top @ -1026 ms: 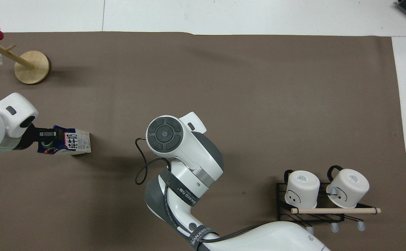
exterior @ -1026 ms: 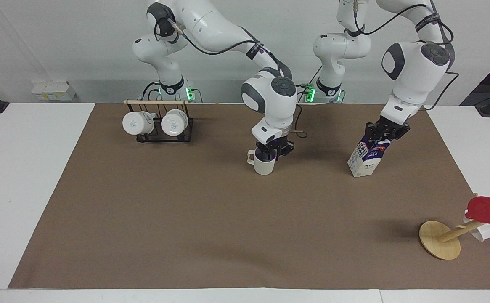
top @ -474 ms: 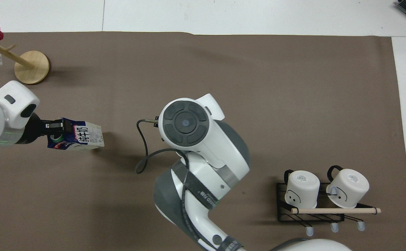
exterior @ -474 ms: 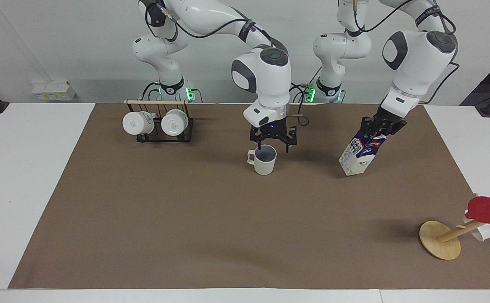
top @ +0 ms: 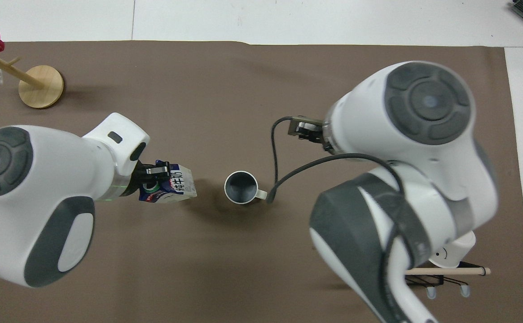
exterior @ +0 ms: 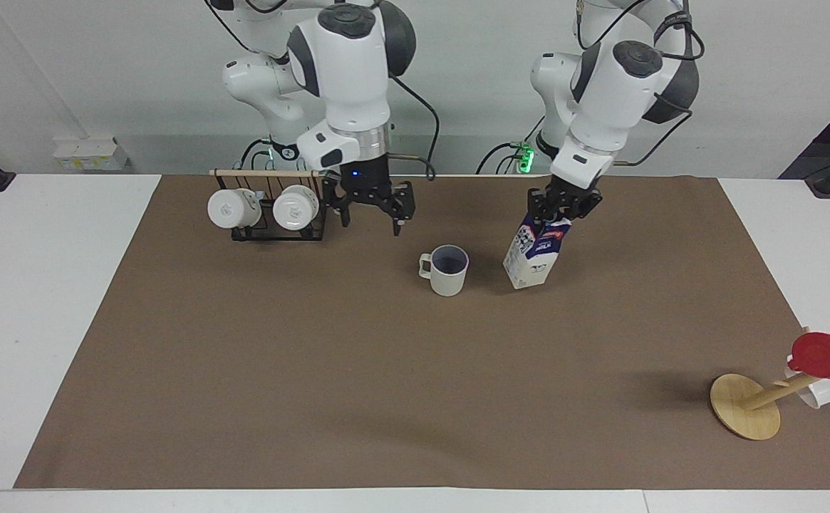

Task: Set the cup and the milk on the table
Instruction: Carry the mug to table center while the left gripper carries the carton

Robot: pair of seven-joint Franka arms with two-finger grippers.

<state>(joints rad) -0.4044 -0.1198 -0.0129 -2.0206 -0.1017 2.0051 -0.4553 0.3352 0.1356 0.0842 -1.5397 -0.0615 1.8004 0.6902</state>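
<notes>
Facing view, right gripper (exterior: pixel 372 214): raised in the air with its jaws spread wide and nothing between them; it hangs over the brown sheet (exterior: pixel 386 370) well away from the black mug rack (exterior: pixel 276 214), on the side of the rack toward the cup, and touches nothing.
Facing view, left gripper (exterior: pixel 563 208): jaws pinched on the gable top of the milk (exterior: pixel 534 249), over the sheet beside the cup on the side toward the left arm's end of the table.
Overhead view, left gripper (top: pixel 156 171): the fingers clamp the carton's dark blue top, with the round cap just below them.
Milk: a small carton, dark blue above and white below with a red label, tilted with its top leaning toward the left arm; whether its lowest corner touches the sheet or hangs just clear, I cannot tell.
Cup (exterior: pixel 447 269): a plain off-white mug with a grey-blue inside, standing upright on the sheet with its mouth up, free of both grippers; its handle points toward the rack.
Overhead view, cup (top: pixel 242 187): near the milk (top: pixel 171 188) but apart from it, a strip of bare sheet between them.
Table (exterior: pixel 51 285): white, covered over most of its top by the brown sheet.
Mug rack: holds two glossy white mugs (exterior: pixel 266 206) on their sides.
</notes>
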